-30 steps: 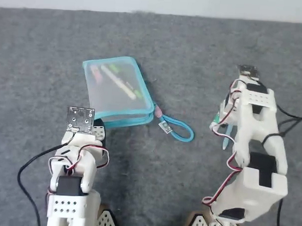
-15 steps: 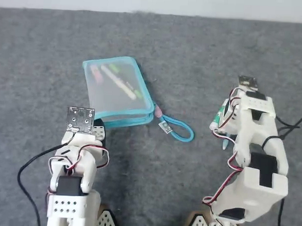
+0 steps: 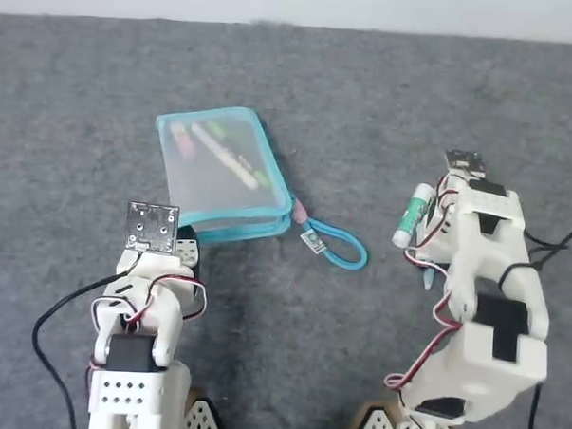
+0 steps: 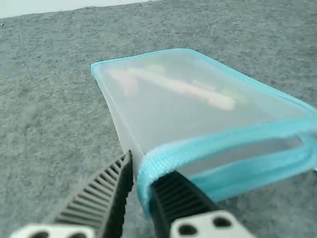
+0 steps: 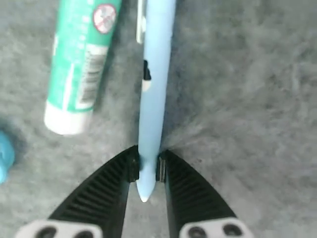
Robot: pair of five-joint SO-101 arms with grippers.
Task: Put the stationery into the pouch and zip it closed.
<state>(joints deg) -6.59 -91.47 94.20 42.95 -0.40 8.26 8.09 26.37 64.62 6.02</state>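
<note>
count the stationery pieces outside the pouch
2: a green glue stick on the table, and a blue pen beside it, pinched by the right tool. More may be hidden.

Soft, even light falls across the grey mat (image 3: pixel 367 95), with no hard edges anywhere. The pouch (image 3: pixel 221 169) carries a milky sheen on its clear face, and there's just a thin dark shadow under its near rim. Right beside the pouch, the metal plate (image 3: pixel 152 228) on the left arm glints bright. Well off from the pouch, grey mat shows between glue stick (image 5: pixel 81 59) and pen (image 5: pixel 153 74).
</note>
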